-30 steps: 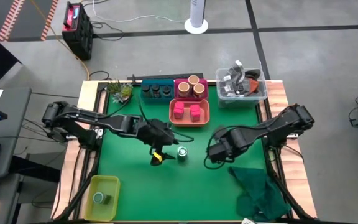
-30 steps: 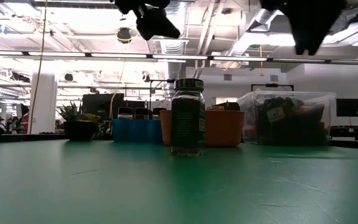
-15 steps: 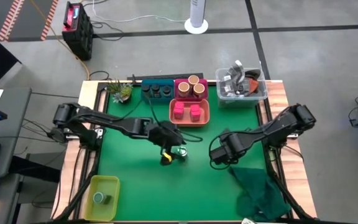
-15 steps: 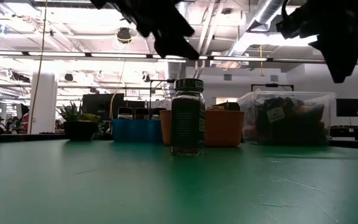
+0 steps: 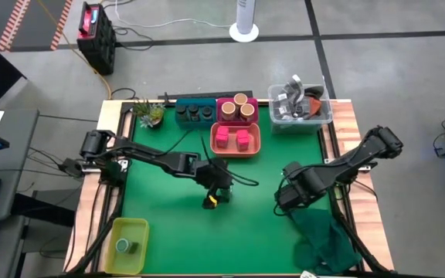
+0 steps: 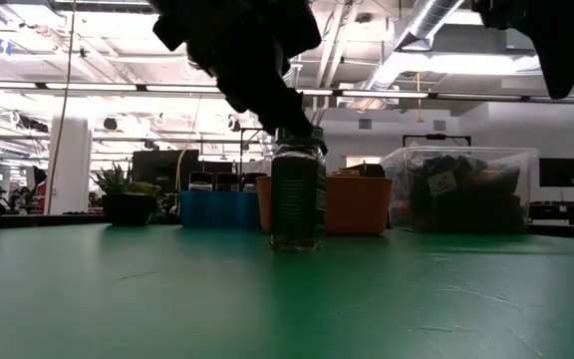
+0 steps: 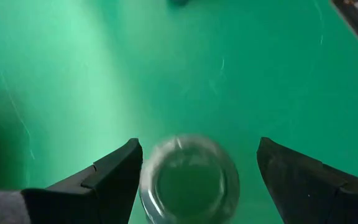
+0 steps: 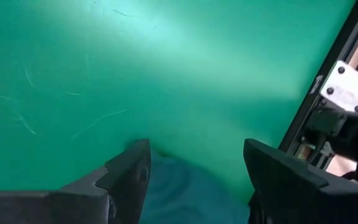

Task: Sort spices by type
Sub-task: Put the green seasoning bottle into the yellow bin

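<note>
The counter (image 5: 153, 193) has a green mat with wooden edges, and a dark green cloth (image 5: 324, 235) lies crumpled at its near right corner. Along the far edge stand a clear tub (image 5: 300, 104) of grey clutter, an orange tray (image 5: 235, 150) with two pink boxes (image 5: 232, 138), a pink tray (image 5: 224, 106) with three tan-topped jars (image 5: 239, 108), and a blue tray (image 5: 195, 103) with dark jars (image 5: 196, 113). A small plant (image 5: 149, 113) sits at the far left. A yellow tray (image 5: 128, 245) at the near left corner holds one green-topped jar (image 5: 123, 246).

The left arm reaches from the left edge to mid-counter, where the left end effector (image 7: 194, 180) is down over a second green-topped jar (image 6: 298, 199) standing upright on the mat. Its fingers (image 7: 114, 177) are spread wide, one on each side of the lid; one is just beside the glass, the other stands clearly off it, so nothing is clamped. In the low view the dark wrist covers the jar's lid.

The right end effector (image 8: 191, 180) hangs above the mat near the cloth's edge, fingers apart and empty.
</note>
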